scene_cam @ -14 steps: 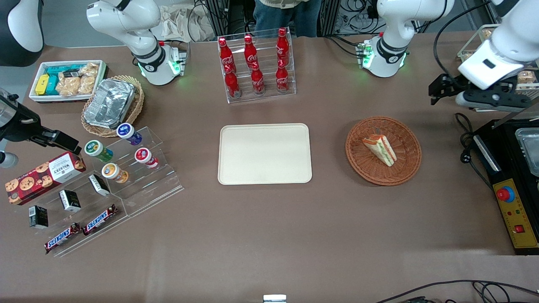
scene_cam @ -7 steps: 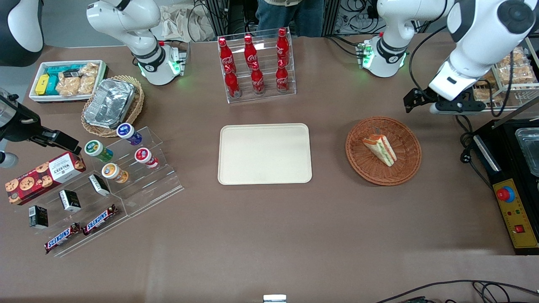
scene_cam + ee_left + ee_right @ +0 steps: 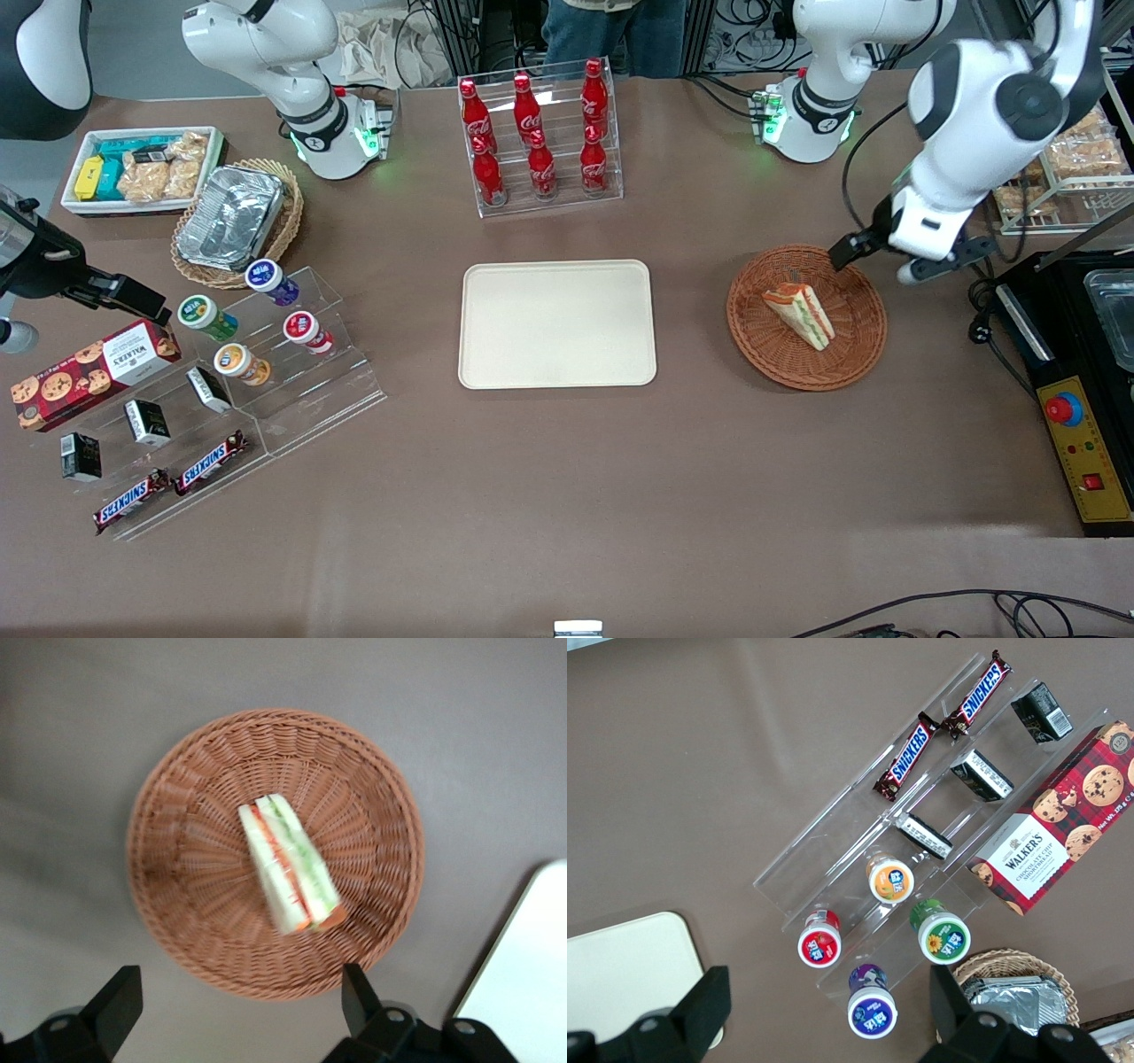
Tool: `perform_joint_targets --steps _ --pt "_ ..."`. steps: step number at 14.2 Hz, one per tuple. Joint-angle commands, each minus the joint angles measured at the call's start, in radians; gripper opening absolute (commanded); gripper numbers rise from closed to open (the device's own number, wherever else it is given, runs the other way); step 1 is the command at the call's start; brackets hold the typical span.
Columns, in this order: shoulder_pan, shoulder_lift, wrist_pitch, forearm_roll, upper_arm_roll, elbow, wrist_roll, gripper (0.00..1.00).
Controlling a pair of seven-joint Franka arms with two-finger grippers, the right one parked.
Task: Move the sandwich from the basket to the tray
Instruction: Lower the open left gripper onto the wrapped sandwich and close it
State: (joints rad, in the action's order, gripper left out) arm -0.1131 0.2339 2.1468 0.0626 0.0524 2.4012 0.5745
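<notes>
The sandwich [image 3: 800, 315] [image 3: 288, 864], a pale wedge with green, red and orange layers, lies on its side in the middle of the round reddish-brown basket [image 3: 852, 354] [image 3: 177, 842]. My left gripper [image 3: 873, 264] [image 3: 237, 1001] hangs open above the basket's rim, on the edge farther from the front camera and toward the working arm's end. Nothing is between its fingers. The cream tray [image 3: 556, 323] [image 3: 527, 983] lies flat at the table's middle, beside the basket, with nothing on it.
A clear rack of red cola bottles [image 3: 539, 133] stands farther from the front camera than the tray. A black machine [image 3: 1081, 372] and a wire rack of snacks [image 3: 1072, 159] sit at the working arm's end. Acrylic snack steps [image 3: 257, 354] stand toward the parked arm's end.
The left arm has swung in from the working arm's end of the table and come down, bringing its gripper over the basket's rim. The sandwich, basket and tray have not moved.
</notes>
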Motion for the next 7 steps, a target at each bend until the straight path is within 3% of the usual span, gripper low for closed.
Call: perform_joint_targets --steps 1,7 --pt "-0.019 -0.068 0.07 0.009 0.018 -0.008 0.148 1.0" --pt "-0.019 -0.169 0.255 0.008 0.056 0.042 0.317 1.0"
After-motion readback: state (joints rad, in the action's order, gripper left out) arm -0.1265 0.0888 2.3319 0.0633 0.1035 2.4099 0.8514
